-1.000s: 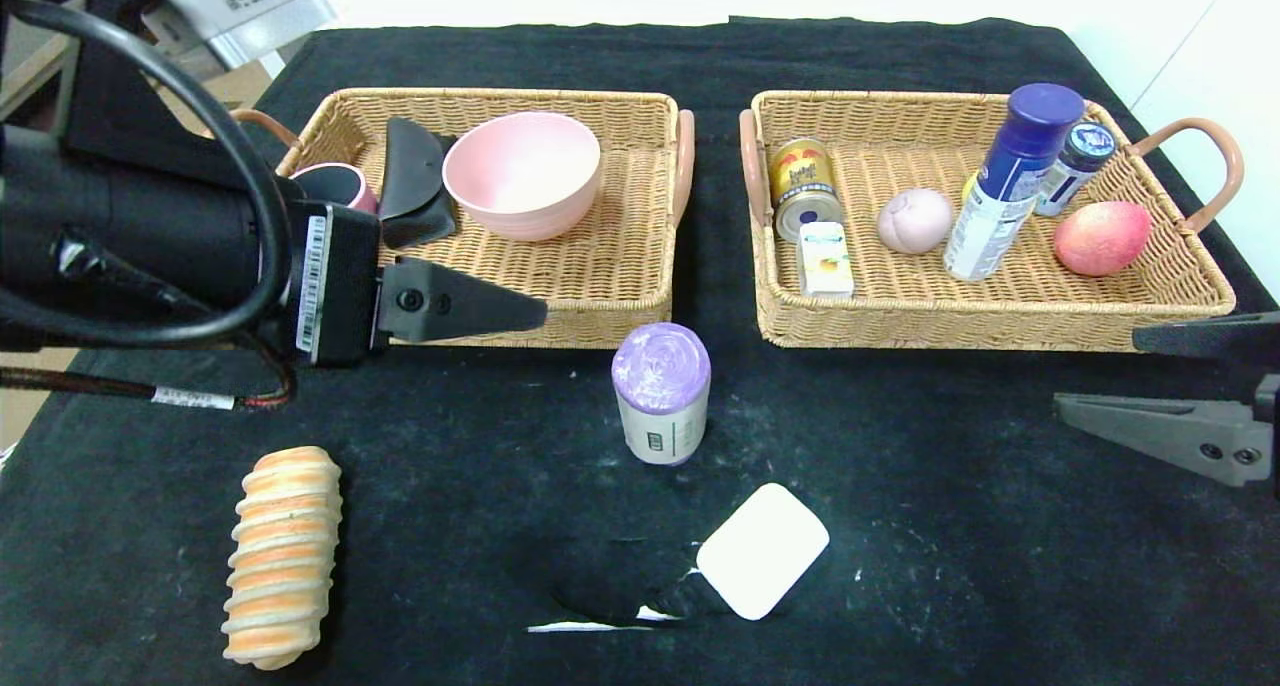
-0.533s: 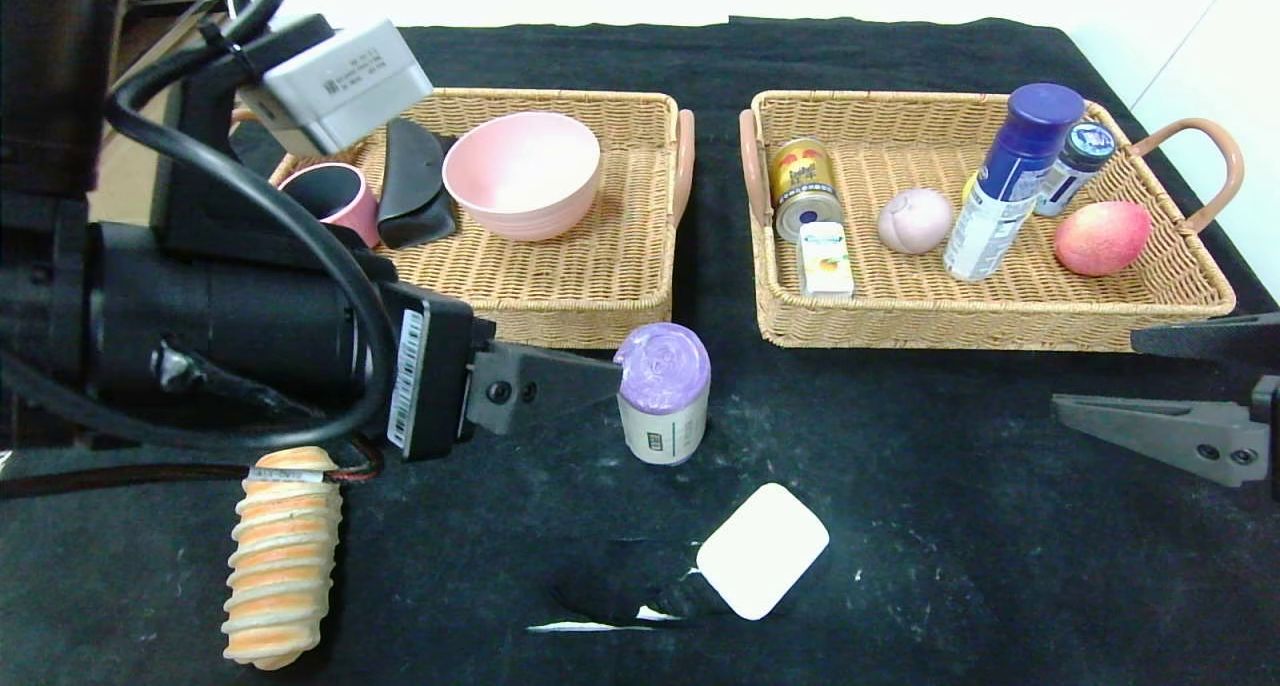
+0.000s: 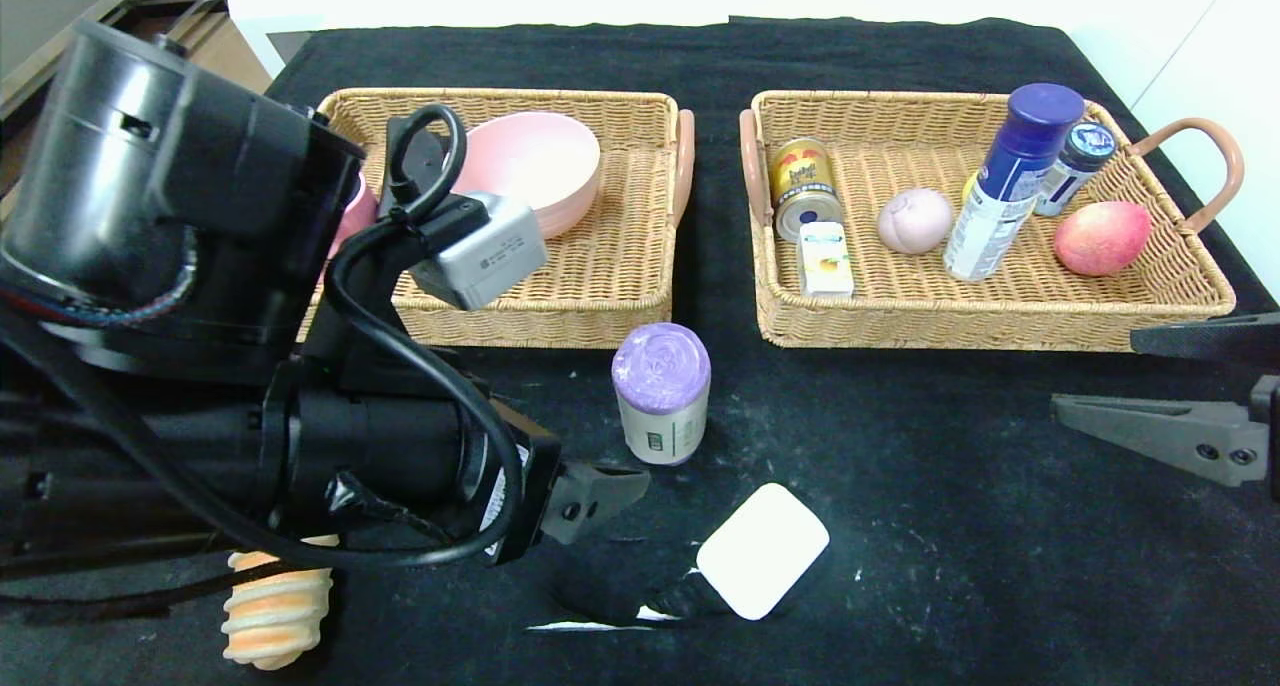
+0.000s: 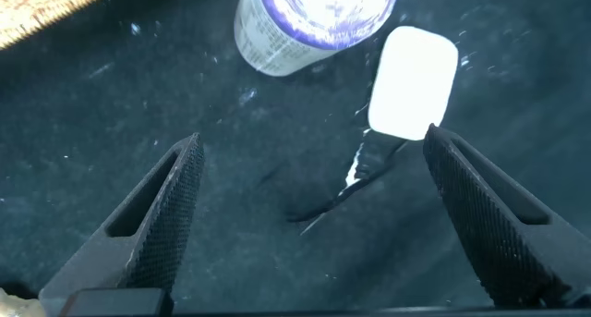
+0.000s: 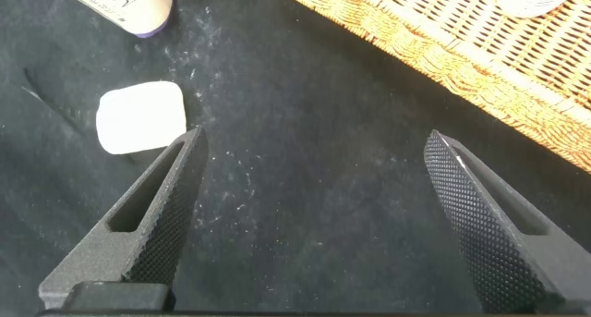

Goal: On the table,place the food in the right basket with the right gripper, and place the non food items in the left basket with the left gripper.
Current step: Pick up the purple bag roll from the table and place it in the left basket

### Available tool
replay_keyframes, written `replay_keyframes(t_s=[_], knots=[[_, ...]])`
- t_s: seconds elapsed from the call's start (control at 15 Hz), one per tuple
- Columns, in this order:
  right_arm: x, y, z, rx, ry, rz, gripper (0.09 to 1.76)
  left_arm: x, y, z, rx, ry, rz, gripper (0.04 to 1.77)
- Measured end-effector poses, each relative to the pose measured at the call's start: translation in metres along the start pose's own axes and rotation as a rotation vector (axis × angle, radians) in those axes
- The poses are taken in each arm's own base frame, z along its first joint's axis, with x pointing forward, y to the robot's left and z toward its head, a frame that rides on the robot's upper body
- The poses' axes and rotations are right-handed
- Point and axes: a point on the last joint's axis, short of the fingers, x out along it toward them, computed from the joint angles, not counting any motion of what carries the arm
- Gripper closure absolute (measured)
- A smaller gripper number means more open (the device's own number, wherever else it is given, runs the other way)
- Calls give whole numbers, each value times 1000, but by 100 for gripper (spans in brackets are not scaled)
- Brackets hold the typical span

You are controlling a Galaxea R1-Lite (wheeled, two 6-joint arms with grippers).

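The left hand [image 3: 610, 486] has swung down from the front edge of the left basket [image 3: 520, 321] to hover low over the worktop [image 3: 950, 526], near the purple-capped roll [image 3: 661, 394] and the white pad [image 3: 762, 550]. Its fingers stand wide apart and empty. In the left wrist view the white pad lies just beyond one finger [image 4: 489, 215], with a dark, flat thing [image 4: 323, 192] between the two fingers. I judge the hand is lining up on one of these non-food items, most likely the purple-capped one, so a grasp comes next.

The right hand [image 3: 1190, 396] waits at the right edge of the worktop, fingers spread with nothing between them, just in front of the right basket [image 3: 1000, 316], which already holds a can, a carton, bottles and fruit.

The striped bread roll [image 3: 270, 611], the food left on the worktop, is mostly hidden behind the left arm; only its lower end shows. The arm also covers much of the left basket, so the pink bowl [image 3: 540, 166] shows only in part. What the dark thing beside the pad really is, I cannot tell; it blends into the black cloth.
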Motion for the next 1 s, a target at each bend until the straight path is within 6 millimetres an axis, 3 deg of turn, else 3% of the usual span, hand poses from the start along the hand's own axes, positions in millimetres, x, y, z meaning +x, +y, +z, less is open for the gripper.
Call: replay_keyframes(t_s=[0.47, 1.0], knots=[[-1, 0, 1, -2, -7, -3, 14, 34, -16, -2, 62, 61, 96, 9], [-3, 0, 2, -2, -14, -5, 14, 60, -31, 11, 80, 8, 119, 9]])
